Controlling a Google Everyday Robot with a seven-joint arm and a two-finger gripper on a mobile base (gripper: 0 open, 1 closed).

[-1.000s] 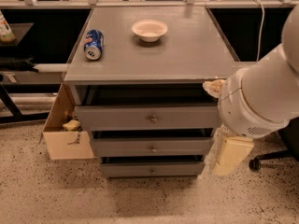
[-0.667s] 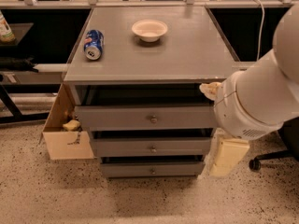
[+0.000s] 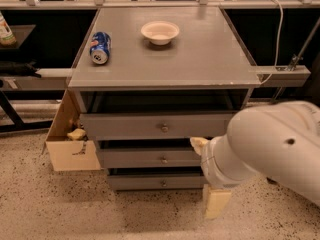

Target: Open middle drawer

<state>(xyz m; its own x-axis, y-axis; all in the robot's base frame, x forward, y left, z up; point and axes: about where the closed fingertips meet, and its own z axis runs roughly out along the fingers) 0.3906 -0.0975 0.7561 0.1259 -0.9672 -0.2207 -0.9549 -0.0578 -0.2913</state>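
Note:
The grey cabinet [image 3: 165, 59] has three drawers in its front. The middle drawer [image 3: 135, 159] is the second one, with a flat grey front and a small round metal knob [image 3: 163, 159]; it looks pushed in. The top drawer [image 3: 125, 126] and the lowest drawer [image 3: 135, 182] sit above and below it. My gripper [image 3: 206, 170] is at the end of the big white arm [image 3: 270, 149], at the right end of the middle drawer's front and to the right of its knob. The arm hides the right ends of the two lower drawers.
A blue soda can [image 3: 100, 47] lies on its side and a white bowl [image 3: 160, 32] stands on the cabinet top. An open cardboard box [image 3: 67, 144] stands on the speckled floor against the cabinet's left side. Dark shelving flanks the cabinet, and a cable [image 3: 277, 34] hangs at the right.
My arm and gripper have moved down and to the left, from the level of the top drawer to the level of the middle drawer. The drawers have not moved.

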